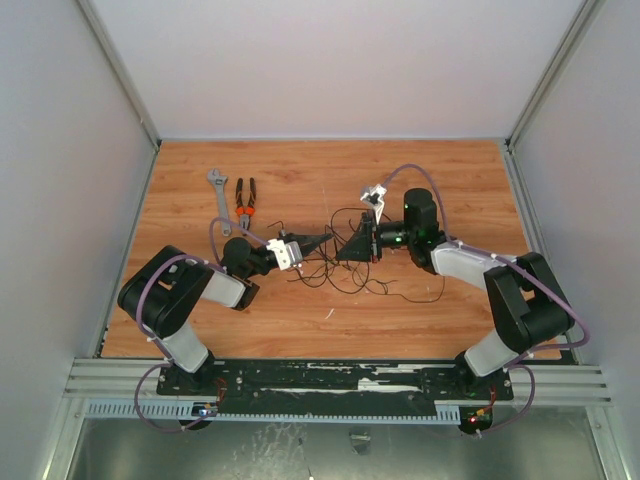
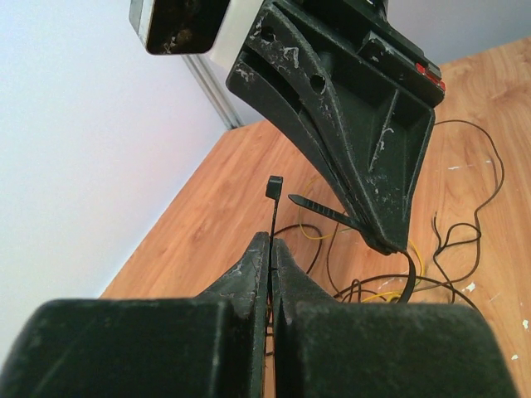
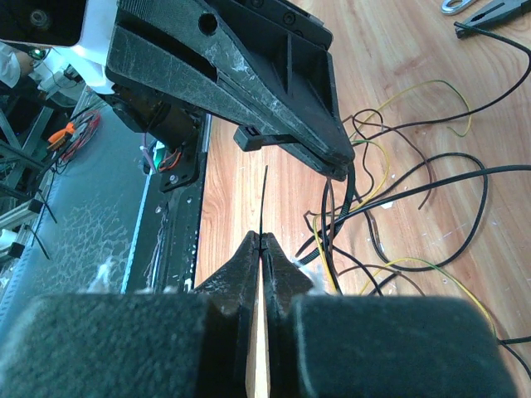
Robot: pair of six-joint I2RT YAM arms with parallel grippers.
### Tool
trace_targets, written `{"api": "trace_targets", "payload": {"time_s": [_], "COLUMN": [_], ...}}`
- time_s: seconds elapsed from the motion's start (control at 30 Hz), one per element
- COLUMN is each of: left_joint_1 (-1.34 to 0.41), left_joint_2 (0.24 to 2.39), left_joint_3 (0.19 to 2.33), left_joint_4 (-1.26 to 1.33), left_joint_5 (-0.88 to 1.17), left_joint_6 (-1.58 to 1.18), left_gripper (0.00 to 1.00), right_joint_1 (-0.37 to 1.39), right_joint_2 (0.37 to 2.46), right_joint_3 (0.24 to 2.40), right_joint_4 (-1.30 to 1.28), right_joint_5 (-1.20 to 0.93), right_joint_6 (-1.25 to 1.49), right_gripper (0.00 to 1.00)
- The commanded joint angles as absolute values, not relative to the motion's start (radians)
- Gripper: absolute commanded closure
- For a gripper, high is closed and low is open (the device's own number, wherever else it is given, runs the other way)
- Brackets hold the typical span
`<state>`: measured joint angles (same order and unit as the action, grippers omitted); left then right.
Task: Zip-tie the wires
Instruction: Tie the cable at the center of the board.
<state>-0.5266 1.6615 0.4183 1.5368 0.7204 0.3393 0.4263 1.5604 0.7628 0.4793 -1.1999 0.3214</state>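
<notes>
A: Status of left pincer (image 2: 271, 249)?
B: Pressed together on the zip tie (image 2: 274, 220), near its head end. The square head pokes up just past the fingertips in the left wrist view.
A: Right pincer (image 3: 261, 245)?
B: Also pinched tight, on the tie's other end. The thin pointed tail sticks up out of the tips in the right wrist view.
A: So both on 1 strip?
B: Yes, 2 pincers, 1 tie. The tips face each other, close together, above the middle of the counter (image 1: 450, 170). Between the 2 grips the strip bends down toward the wood.
A: Head and tail joined?
B: No. The tail tip and the head sit near each other but apart, and the tail is not in the slot.
A: Wires (image 1: 340, 268)?
B: Loose tangle of black and yellowish strands, lying on the counter under and around the 2 tips. It trails toward the right arm's side and the near edge.
A: Tie around them?
B: Cannot tell. Strands cross by the bend, but they are too thin and crowded to say if any run through it.
A: Anything else?
B: Wrench (image 1: 219, 203) and orange-handled pliers (image 1: 245, 205), side by side at the far left of the counter, apart from the tangle. Neither is touched.
</notes>
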Motion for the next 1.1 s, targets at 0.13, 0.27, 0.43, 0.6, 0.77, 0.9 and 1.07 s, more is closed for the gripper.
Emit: {"api": "trace_targets", "payload": {"time_s": [0.13,0.27,0.43,0.6,0.77,0.9,1.07], "left_joint_1": [-0.525,-0.525,-0.526,-0.528,-0.531,-0.532,-0.536], "left_joint_2": [1.656,1.657,1.657,1.658,1.662,1.666,1.669], "left_joint_3": [0.419,0.420,0.417,0.413,0.413,0.412,0.413], "left_joint_4": [1.861,1.861,1.860,1.862,1.862,1.861,1.861], "left_joint_5": [0.723,0.723,0.721,0.718,0.715,0.713,0.710], "left_joint_6": [0.359,0.361,0.362,0.365,0.367,0.369,0.370], "left_gripper": [1.00,1.00,1.00,1.00,1.00,1.00,1.00], "right_joint_1": [0.438,0.443,0.445,0.445,0.446,0.446,0.450], "right_joint_2": [1.573,1.569,1.563,1.553,1.551,1.554,1.556], "right_joint_3": [0.792,0.792,0.790,0.782,0.778,0.777,0.776], "right_joint_4": [0.489,0.508,0.531,0.561,0.577,0.587,0.592], "right_joint_5": [-1.207,-1.209,-1.207,-1.210,-1.219,-1.223,-1.229], "right_joint_6": [0.323,0.337,0.357,0.374,0.385,0.391,0.394], "right_gripper": [1.00,1.00,1.00,1.00,1.00,1.00,1.00]}}
